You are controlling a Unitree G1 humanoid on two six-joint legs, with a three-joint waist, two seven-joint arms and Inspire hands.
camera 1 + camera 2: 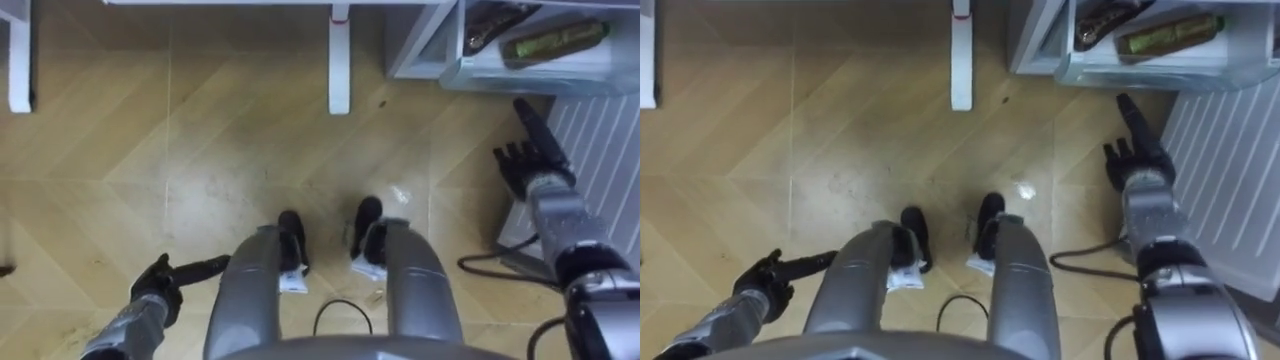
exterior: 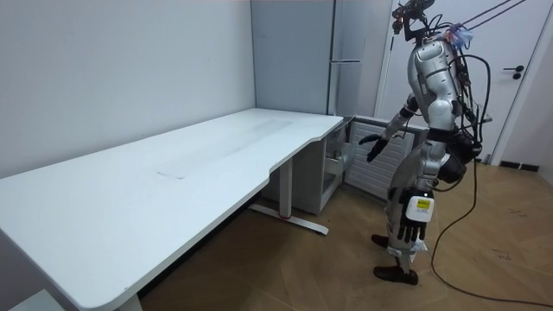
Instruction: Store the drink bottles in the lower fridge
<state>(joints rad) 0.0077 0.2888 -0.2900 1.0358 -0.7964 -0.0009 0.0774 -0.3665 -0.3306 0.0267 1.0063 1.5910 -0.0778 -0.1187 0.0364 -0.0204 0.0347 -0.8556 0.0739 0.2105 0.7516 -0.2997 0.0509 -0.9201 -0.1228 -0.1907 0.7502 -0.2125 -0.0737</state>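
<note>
You're looking down at a herringbone wood floor (image 1: 200,150) — a white table foot (image 1: 340,60) stands on it. At the floor's far right, an open fridge drawer (image 1: 520,75) holds a green bottle (image 1: 555,40) and a dark packet (image 1: 490,25).

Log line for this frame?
fridge drawer: open | green bottle: inside | right robot hand: open, empty, near drawer | left robot hand: open, empty

Even soft indoor light; pale sheen on wood floor (image 1: 180,170); dim shadow beneath white desk (image 2: 173,173).
</note>
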